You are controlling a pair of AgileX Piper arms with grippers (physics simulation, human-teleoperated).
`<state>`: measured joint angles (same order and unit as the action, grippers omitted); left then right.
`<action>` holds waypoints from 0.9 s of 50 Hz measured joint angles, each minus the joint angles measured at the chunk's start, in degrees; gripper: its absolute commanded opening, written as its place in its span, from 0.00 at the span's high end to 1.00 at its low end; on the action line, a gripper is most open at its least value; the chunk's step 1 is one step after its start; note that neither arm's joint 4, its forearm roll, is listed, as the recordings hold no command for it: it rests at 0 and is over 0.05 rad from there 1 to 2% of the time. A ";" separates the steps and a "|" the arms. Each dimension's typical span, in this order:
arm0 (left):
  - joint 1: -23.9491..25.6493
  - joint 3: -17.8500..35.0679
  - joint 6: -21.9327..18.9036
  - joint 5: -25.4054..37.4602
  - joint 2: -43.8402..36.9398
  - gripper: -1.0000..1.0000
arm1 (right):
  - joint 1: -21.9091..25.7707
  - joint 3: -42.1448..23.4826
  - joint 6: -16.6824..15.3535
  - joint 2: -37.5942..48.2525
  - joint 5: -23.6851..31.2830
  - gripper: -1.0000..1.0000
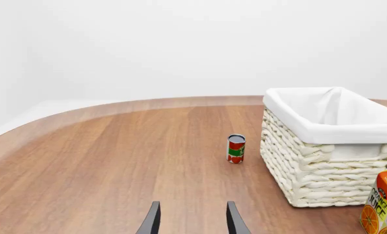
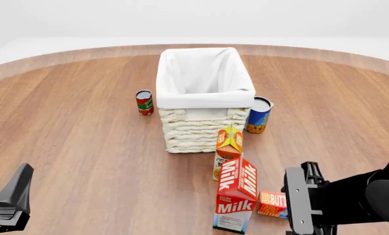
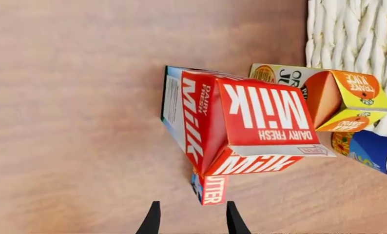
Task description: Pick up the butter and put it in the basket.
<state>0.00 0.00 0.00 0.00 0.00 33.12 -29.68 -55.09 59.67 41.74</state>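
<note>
Two grippers, both parted and empty: left gripper [image 2: 8, 205], right gripper [image 3: 189, 217]. Butter [image 2: 272, 204] on table [image 2: 83, 147], beside milk carton [image 2: 237, 198]. Beyond: juice carton [image 2: 229, 147], then basket [image 2: 204, 98].

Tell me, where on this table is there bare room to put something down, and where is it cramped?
Bare wood spreads across the table on the left, beyond the small red can, and on the far right past the blue can. It is crowded in front of the basket: juice carton, milk carton and butter huddle together beside the right gripper.
</note>
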 measured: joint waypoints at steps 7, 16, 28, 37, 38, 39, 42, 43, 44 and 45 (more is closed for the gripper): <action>0.00 0.00 0.00 0.00 0.00 0.00 | -1.45 0.78 -0.65 0.47 -1.79 0.00; 0.00 0.00 0.00 0.00 0.00 0.00 | -2.56 1.41 -1.02 1.12 -3.59 0.00; 0.00 0.00 0.00 0.00 0.00 0.00 | -3.20 1.63 -1.21 2.24 -5.53 0.00; 0.00 0.00 0.00 0.00 0.00 0.00 | -4.15 1.90 -1.74 3.09 -7.19 0.00; 0.00 0.00 0.00 0.00 0.00 0.00 | -4.26 1.95 -1.79 3.15 -7.35 0.00; 0.00 0.00 0.00 0.00 0.00 0.00 | -4.37 2.01 -1.84 3.20 -7.51 0.00; 0.00 0.00 0.00 0.00 0.00 0.00 | -4.62 2.20 -1.91 3.27 -7.93 0.00; 0.00 0.00 0.00 0.00 0.00 0.00 | -4.74 2.27 -1.96 3.27 -8.09 0.00; 0.00 0.00 0.00 0.00 0.00 0.00 | -4.86 2.34 -2.00 3.28 -8.23 0.00; 0.00 0.00 0.00 0.00 0.00 0.00 | -4.96 2.40 -2.03 3.28 -8.37 0.00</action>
<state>0.00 0.00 0.00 0.00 0.00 28.16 -27.27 -57.12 62.95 33.36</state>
